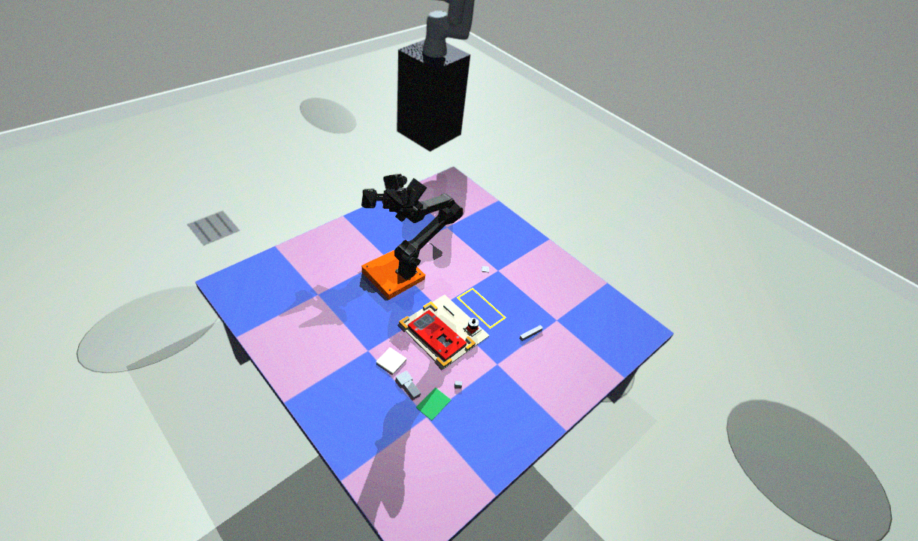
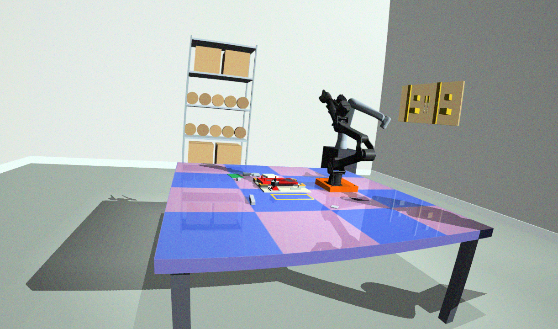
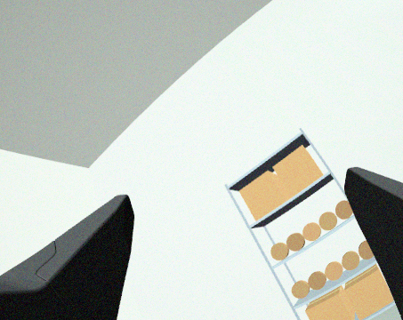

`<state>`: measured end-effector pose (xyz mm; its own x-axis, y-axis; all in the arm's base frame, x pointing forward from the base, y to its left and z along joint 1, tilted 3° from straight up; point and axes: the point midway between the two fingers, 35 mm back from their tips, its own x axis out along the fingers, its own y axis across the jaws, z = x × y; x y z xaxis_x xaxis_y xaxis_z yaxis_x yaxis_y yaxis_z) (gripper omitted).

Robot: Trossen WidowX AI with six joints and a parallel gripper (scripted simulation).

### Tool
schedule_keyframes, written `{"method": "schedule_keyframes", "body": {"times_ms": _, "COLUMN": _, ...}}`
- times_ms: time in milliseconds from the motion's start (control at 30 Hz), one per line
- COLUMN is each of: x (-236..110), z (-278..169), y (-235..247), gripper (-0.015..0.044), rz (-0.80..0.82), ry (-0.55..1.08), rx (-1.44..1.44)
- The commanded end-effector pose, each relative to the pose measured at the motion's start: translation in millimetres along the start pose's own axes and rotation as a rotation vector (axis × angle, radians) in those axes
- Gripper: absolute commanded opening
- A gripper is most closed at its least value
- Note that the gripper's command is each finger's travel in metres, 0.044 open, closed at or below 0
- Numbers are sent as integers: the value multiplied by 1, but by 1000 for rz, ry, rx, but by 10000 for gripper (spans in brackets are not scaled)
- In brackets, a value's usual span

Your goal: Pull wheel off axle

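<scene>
The wheel point(image 1: 472, 328) sits on its upright axle at the corner of the cream board point(image 1: 437, 330), just beside the near end of the yellow marked area point(image 1: 481, 307); by my reading that closeness keeps the carry short once the wheel is lifted straight up off the axle; the red block point(image 1: 436, 334) fills the middle of the board, so the wheel's outer side looks like the freer way in. The arm rises from its orange base point(image 1: 393, 276), which stands behind the board; the links fold up and back, and the gripper point(image 1: 381, 194) is held high, well apart from the wheel and from everything on the table point(image 2: 215, 237); in the wrist view it looks out across the room toward the shelf point(image 3: 310, 237) rather than down; its fingers stand wide apart with nothing between them. The task has not begun, I judge: the wrist must first swing down over the wheel.
</scene>
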<state>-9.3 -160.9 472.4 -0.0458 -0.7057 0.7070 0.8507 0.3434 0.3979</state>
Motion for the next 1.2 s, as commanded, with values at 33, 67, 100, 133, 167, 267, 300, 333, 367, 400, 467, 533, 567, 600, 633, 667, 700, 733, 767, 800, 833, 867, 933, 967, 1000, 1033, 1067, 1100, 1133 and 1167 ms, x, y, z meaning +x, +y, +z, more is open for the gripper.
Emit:
{"method": "schedule_keyframes", "body": {"times_ms": 33, "x": 2, "z": -6, "y": 0, "gripper": 347, "rz": 4, "ry": 20, "rx": 18}}
{"method": "schedule_keyframes", "body": {"times_ms": 67, "x": 5, "z": -13, "y": 0, "gripper": 321, "rz": 8, "ry": 45, "rx": 40}}
{"method": "schedule_keyframes", "body": {"times_ms": 100, "x": 8, "z": -22, "y": 1, "gripper": 300, "rz": 13, "ry": 76, "rx": 66}}
{"method": "schedule_keyframes", "body": {"times_ms": 133, "x": 11, "z": -29, "y": 1, "gripper": 300, "rz": 13, "ry": 106, "rx": 90}}
{"method": "schedule_keyframes", "body": {"times_ms": 167, "x": 14, "z": -36, "y": 2, "gripper": 300, "rz": 9, "ry": 136, "rx": 112}}
{"method": "schedule_keyframes", "body": {"times_ms": 267, "x": 21, "z": -56, "y": 4, "gripper": 300, "rz": -2, "ry": 225, "rx": 178}}
{"method": "schedule_keyframes", "body": {"times_ms": 300, "x": 23, "z": -63, "y": 5, "gripper": 300, "rz": -6, "ry": 255, "rx": 199}}
{"method": "schedule_keyframes", "body": {"times_ms": 333, "x": 25, "z": -72, "y": 7, "gripper": 300, "rz": -11, "ry": 292, "rx": 225}}
{"method": "schedule_keyframes", "body": {"times_ms": 367, "x": 28, "z": -82, "y": 9, "gripper": 300, "rz": -17, "ry": 338, "rx": 256}}
{"method": "schedule_keyframes", "body": {"times_ms": 400, "x": 29, "z": -93, "y": 12, "gripper": 300, "rz": -24, "ry": 384, "rx": 285}}
{"method": "schedule_keyframes", "body": {"times_ms": 467, "x": 31, "z": -115, "y": 19, "gripper": 300, "rz": -38, "ry": 478, "rx": 341}}
{"method": "schedule_keyframes", "body": {"times_ms": 533, "x": 31, "z": -137, "y": 26, "gripper": 300, "rz": -53, "ry": 572, "rx": 393}}
{"method": "schedule_keyframes", "body": {"times_ms": 567, "x": 30, "z": -147, "y": 31, "gripper": 300, "rz": -61, "ry": 619, "rx": 417}}
{"method": "schedule_keyframes", "body": {"times_ms": 600, "x": 28, "z": -158, "y": 35, "gripper": 300, "rz": -70, "ry": 667, "rx": 440}}
{"method": "schedule_keyframes", "body": {"times_ms": 633, "x": 26, "z": -169, "y": 40, "gripper": 300, "rz": -78, "ry": 714, "rx": 462}}
{"method": "schedule_keyframes", "body": {"times_ms": 667, "x": 24, "z": -179, "y": 45, "gripper": 300, "rz": -88, "ry": 762, "rx": 483}}
{"method": "schedule_keyframes", "body": {"times_ms": 700, "x": 21, "z": -189, "y": 51, "gripper": 300, "rz": -97, "ry": 810, "rx": 502}}
{"method": "schedule_keyframes", "body": {"times_ms": 733, "x": 17, "z": -199, "y": 56, "gripper": 300, "rz": -107, "ry": 858, "rx": 519}}
{"method": "schedule_keyframes", "body": {"times_ms": 767, "x": 13, "z": -209, "y": 62, "gripper": 300, "rz": -117, "ry": 906, "rx": 536}}
{"method": "schedule_keyframes", "body": {"times_ms": 800, "x": 9, "z": -218, "y": 68, "gripper": 300, "rz": -128, "ry": 954, "rx": 551}}
{"method": "schedule_keyframes", "body": {"times_ms": 833, "x": 4, "z": -227, "y": 74, "gripper": 300, "rz": -139, "ry": 1002, "rx": 564}}
{"method": "schedule_keyframes", "body": {"times_ms": 867, "x": -2, "z": -236, "y": 80, "gripper": 300, "rz": -150, "ry": 1050, "rx": 576}}
{"method": "schedule_keyframes", "body": {"times_ms": 933, "x": -14, "z": -253, "y": 93, "gripper": 300, "rz": -174, "ry": 1146, "rx": 596}}
{"method": "schedule_keyframes", "body": {"times_ms": 967, "x": -21, "z": -261, "y": 99, "gripper": 300, "rz": -187, "ry": 1193, "rx": 603}}
{"method": "schedule_keyframes", "body": {"times_ms": 1000, "x": -28, "z": -268, "y": 106, "gripper": 300, "rz": -200, "ry": 1241, "rx": 609}}
{"method": "schedule_keyframes", "body": {"times_ms": 1033, "x": -36, "z": -276, "y": 113, "gripper": 300, "rz": -214, "ry": 1289, "rx": 613}}
{"method": "schedule_keyframes", "body": {"times_ms": 1067, "x": -44, "z": -282, "y": 119, "gripper": 300, "rz": -228, "ry": 1336, "rx": 616}}
{"method": "schedule_keyframes", "body": {"times_ms": 1100, "x": -52, "z": -289, "y": 126, "gripper": 300, "rz": -243, "ry": 1383, "rx": 617}}
{"method": "schedule_keyframes", "body": {"times_ms": 1133, "x": -61, "z": -294, "y": 133, "gripper": 300, "rz": -258, "ry": 1430, "rx": 615}}
{"method": "schedule_keyframes", "body": {"times_ms": 1167, "x": -70, "z": -300, "y": 139, "gripper": 300, "rz": -273, "ry": 1476, "rx": 612}}
